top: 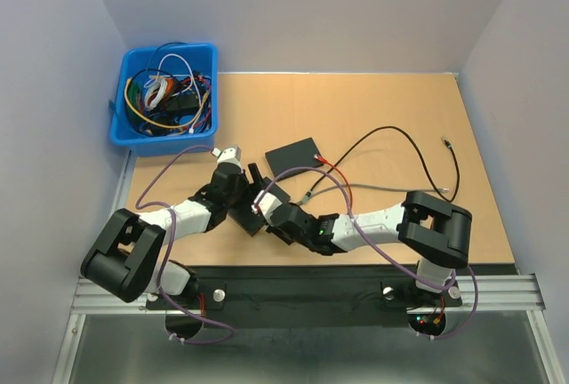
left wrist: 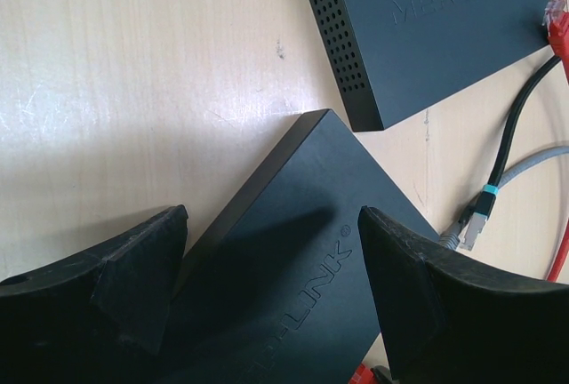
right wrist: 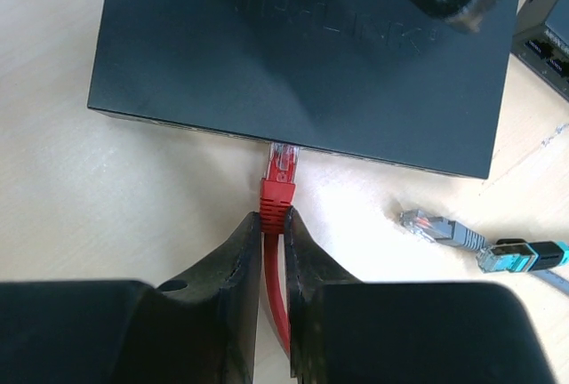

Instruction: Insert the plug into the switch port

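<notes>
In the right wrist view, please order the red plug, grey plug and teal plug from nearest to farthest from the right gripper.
1. Red plug, held in the right gripper, centre.
2. Grey plug, on the table to the right.
3. Teal plug, farther right, just past the grey one.

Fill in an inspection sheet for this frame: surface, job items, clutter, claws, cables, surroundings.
Surface: wooden table, lightly scuffed.
Job's things: TP-Link switch lying flat; red plug with its tip at the switch's front port, depth unclear.
Clutter: second switch beside it; blue bin of cables at the far left corner.
Grippers: left claw open over the TP-Link switch; right claw shut on the red plug's rear.
Cables: grey plug and teal-booted plug lying loose; black cable looping across the table.
Surroundings: plain walls; metal rail and grey floor in front of the table.
</notes>
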